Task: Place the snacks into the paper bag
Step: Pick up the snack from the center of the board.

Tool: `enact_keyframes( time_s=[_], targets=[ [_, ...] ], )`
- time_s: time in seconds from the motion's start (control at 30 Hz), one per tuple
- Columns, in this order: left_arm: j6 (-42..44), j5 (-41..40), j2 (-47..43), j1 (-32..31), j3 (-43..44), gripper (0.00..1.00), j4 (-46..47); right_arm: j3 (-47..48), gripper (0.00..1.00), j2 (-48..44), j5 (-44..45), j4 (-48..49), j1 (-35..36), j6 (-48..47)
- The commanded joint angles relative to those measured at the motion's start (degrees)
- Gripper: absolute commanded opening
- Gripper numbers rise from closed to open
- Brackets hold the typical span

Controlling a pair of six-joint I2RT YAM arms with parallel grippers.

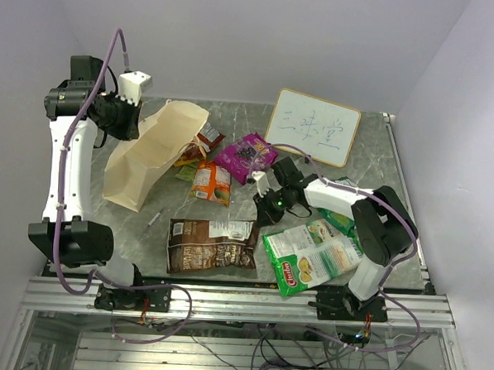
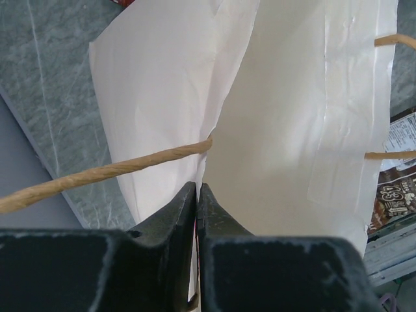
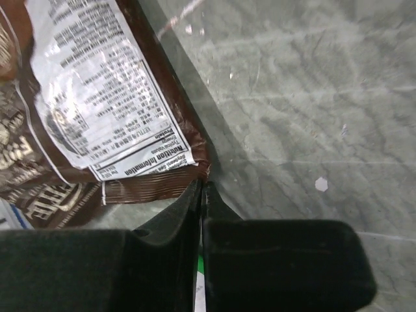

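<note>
The paper bag (image 1: 149, 159) stands on the table, mouth open upwards. My left gripper (image 1: 138, 121) is shut on its rim; in the left wrist view the jaws (image 2: 197, 188) pinch the cream paper (image 2: 286, 130) beside a cord handle (image 2: 97, 175). My right gripper (image 1: 265, 204) is shut, its tips (image 3: 203, 185) on the corner of the brown packet (image 3: 78, 130), which lies flat (image 1: 206, 247). A green-and-white packet (image 1: 314, 255) lies right of it. Purple (image 1: 247, 156), orange (image 1: 211, 183) and red (image 1: 208, 137) packets lie by the bag.
A framed whiteboard (image 1: 314, 126) leans at the back right. A thin pen (image 1: 154, 217) lies between the bag and the brown packet. Another green packet (image 1: 340, 219) lies under the right arm. The table's front edge is a metal rail (image 1: 241, 301).
</note>
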Motion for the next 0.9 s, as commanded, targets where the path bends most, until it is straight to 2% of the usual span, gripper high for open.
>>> enact_keyframes(
  time_s=[0.0, 0.2, 0.43, 0.7, 0.8, 0.87],
  targets=[
    [0.0, -1.8, -2.8, -0.6, -2.2, 0.16, 4.6, 3.8, 0.0, -1.1, -4.2, -0.2, -1.5, -1.1],
    [0.5, -2.8, -4.0, -0.9, -3.8, 0.12, 6.7, 5.8, 0.0, -6.8, -5.1, -2.2, -1.6, -5.9],
    [0.3, -2.0, -5.7, -1.2, -5.7, 0.12, 9.8, 6.1, 0.0, -11.0, -6.1, -5.7, -1.6, -10.8],
    [-0.9, -1.2, -6.4, -2.0, -7.8, 0.12, 11.5, 5.5, 0.0, -4.9, 6.9, -1.1, -2.8, -1.7],
    [-1.4, -1.5, -6.8, -2.4, -8.5, 0.12, 12.1, 8.1, 0.03, -1.6, 6.8, -2.0, -5.5, 1.1],
    [-1.6, -1.7, -7.0, -2.7, -8.8, 0.12, 12.5, 9.3, 0.1, 0.2, 3.8, -2.8, -8.1, 3.2]
  ],
)
